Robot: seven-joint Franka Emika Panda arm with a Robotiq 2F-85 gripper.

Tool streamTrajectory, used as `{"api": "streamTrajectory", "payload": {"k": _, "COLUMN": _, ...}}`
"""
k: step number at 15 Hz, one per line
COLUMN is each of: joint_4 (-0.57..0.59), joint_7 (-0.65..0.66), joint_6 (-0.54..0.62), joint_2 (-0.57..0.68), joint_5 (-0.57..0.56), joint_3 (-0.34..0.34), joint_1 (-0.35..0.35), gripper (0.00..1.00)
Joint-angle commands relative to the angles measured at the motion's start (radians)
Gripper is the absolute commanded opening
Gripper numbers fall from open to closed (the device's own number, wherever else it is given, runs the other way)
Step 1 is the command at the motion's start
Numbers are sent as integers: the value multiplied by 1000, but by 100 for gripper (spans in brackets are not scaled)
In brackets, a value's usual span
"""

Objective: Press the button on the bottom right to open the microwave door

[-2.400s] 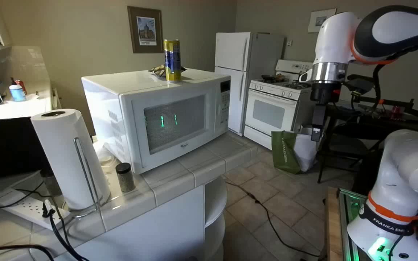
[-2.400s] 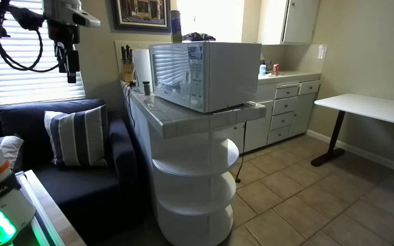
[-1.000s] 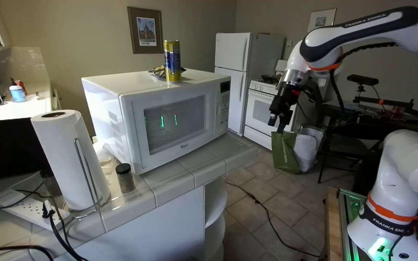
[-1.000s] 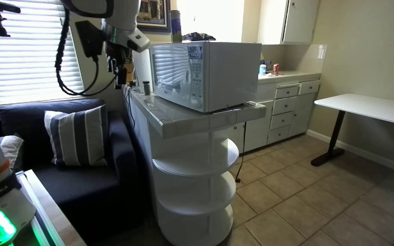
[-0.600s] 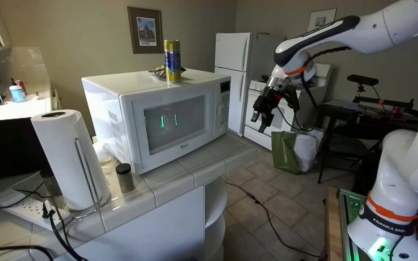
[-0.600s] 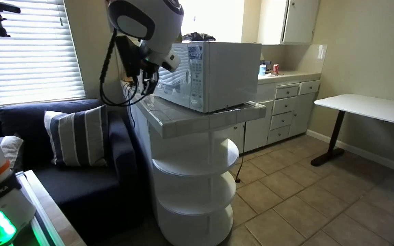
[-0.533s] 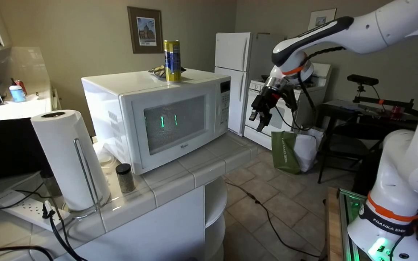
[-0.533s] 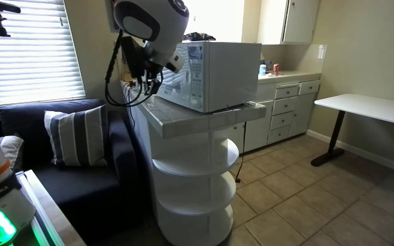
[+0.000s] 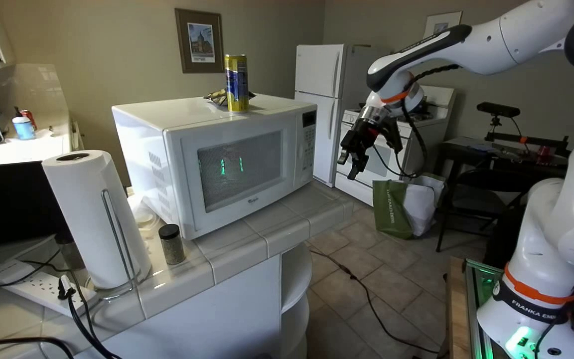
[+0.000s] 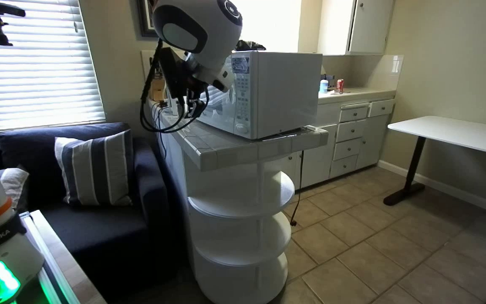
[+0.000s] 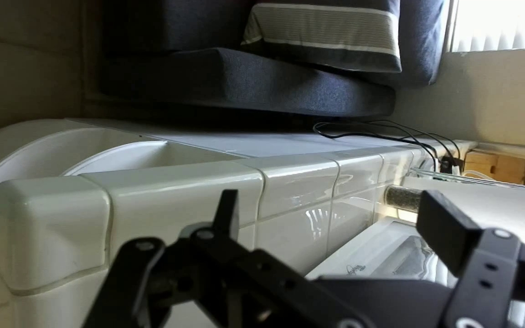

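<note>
On the tiled worktop (image 9: 292, 212), close to its short end edge, stands a white microwave (image 10: 287, 95), and its front looks toward the long edge. The microwave door (image 9: 241, 169), with a dark window and some green reflections in it, is closed and lies flush with the front; between it and the long edge lies a strip of tiles. Beside the door, on the side of the short end edge, is the control panel (image 10: 243, 95), and at the bottom of this panel one sees a pale rounded button (image 10: 240, 128). The gripper (image 9: 348, 167) hangs higher than the tiles, near the corner where the long edge meets the short one, and it is apart from the microwave; whether it is over the tiles or outside of the long edge, I cannot tell. Its two fingers are spread widely, and in the wrist view the tiles are visible through the gap. In an exterior view, the robot arm (image 10: 215, 46) hides one part of the door. On top of the microwave stands an upright yellow and blue can (image 9: 237, 84), with a crumpled packet (image 9: 217, 98) just behind it. Farther along the long edge, away from this corner, are a small jar (image 9: 172, 247) with black lid, a roll of paper towel (image 9: 95, 219) and a white power strip (image 9: 38, 288).
</note>
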Motion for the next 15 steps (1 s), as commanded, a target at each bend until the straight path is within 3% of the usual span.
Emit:
{"api": "streamTrajectory", "payload": {"k": 1, "joint_4": 24, "joint_7": -43, "joint_6": -15, "joint_2": 57, "joint_5": 81, "joint_3": 73, "joint_1": -101, "gripper": 100}}
{"api": "streamTrajectory", "payload": {"k": 4, "joint_4": 33, "joint_7": -79, "joint_6": -15, "joint_2": 120, "joint_5": 197, "joint_3": 89, "joint_1": -160, "gripper": 100}}
{"api": "streamTrajectory", "payload": {"k": 5, "joint_4": 36, "joint_7": -123, "joint_6": -18, "joint_2": 142, "joint_5": 248, "joint_3": 92, "joint_1": -178, "gripper": 75}}
{"api": "streamTrajectory", "payload": {"k": 7, "joint_4": 35, "joint_7": -161, "joint_6": -9, "joint_2": 184, "joint_5": 327, "joint_3": 99, "joint_1": -214, "gripper": 66}}
{"api": "streamTrajectory", "payload": {"k": 15, "joint_4": 20, "joint_7": -318, "joint_6": 43, "joint_2": 314, "joint_5": 686, "joint_3": 121, "joint_1": -302, "gripper": 4}}
